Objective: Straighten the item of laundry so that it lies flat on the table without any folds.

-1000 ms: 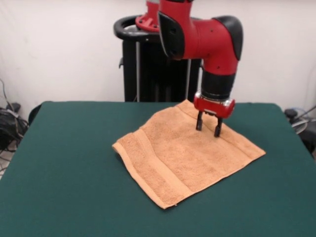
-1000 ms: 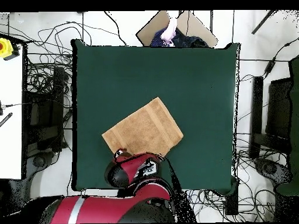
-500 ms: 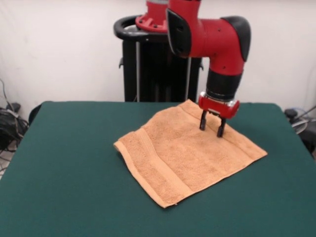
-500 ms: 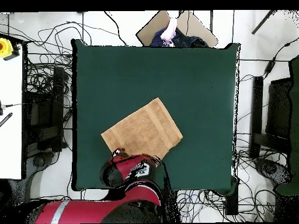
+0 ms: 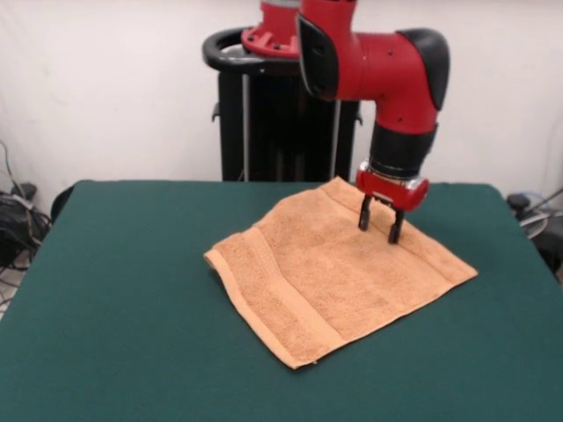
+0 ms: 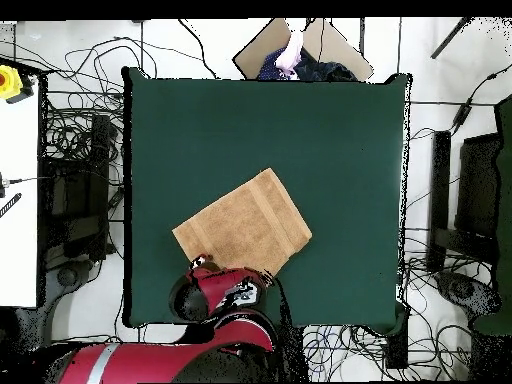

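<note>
The peach towel (image 5: 339,268) lies spread out on the green table (image 5: 132,308), turned like a diamond, with woven bands near two edges. Its left corner is slightly raised. In the overhead view the towel (image 6: 245,220) lies toward the robot's side of the table (image 6: 300,120). My gripper (image 5: 379,229) stands upright with its two fingers apart, tips at the towel's far right edge. I cannot tell if the tips touch the cloth. In the overhead view the arm (image 6: 225,295) hides the gripper and the towel's near edge.
The black pedestal (image 5: 264,114) stands behind the table's far edge. Bunched cloths and a cardboard box (image 6: 300,45) show beyond the table's far edge in the overhead view. Cables lie on the floor around the table.
The gripper has moved slightly to the right in the front view. The towel has shifted a little to the right with it.
</note>
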### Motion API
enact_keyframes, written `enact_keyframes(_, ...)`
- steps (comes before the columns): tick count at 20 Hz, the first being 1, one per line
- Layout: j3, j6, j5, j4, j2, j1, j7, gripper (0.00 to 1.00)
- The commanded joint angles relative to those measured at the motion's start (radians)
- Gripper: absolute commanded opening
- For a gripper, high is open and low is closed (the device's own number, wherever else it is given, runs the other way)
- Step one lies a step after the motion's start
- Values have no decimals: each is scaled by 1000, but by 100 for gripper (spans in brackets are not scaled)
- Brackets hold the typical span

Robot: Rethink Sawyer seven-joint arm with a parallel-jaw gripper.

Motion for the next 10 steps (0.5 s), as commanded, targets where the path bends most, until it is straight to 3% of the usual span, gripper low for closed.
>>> enact_keyframes(1, 189, -14, 88, 56, 41, 8, 166, 100)
enact_keyframes(10, 248, -35, 139, 79, 57, 11, 181, 100)
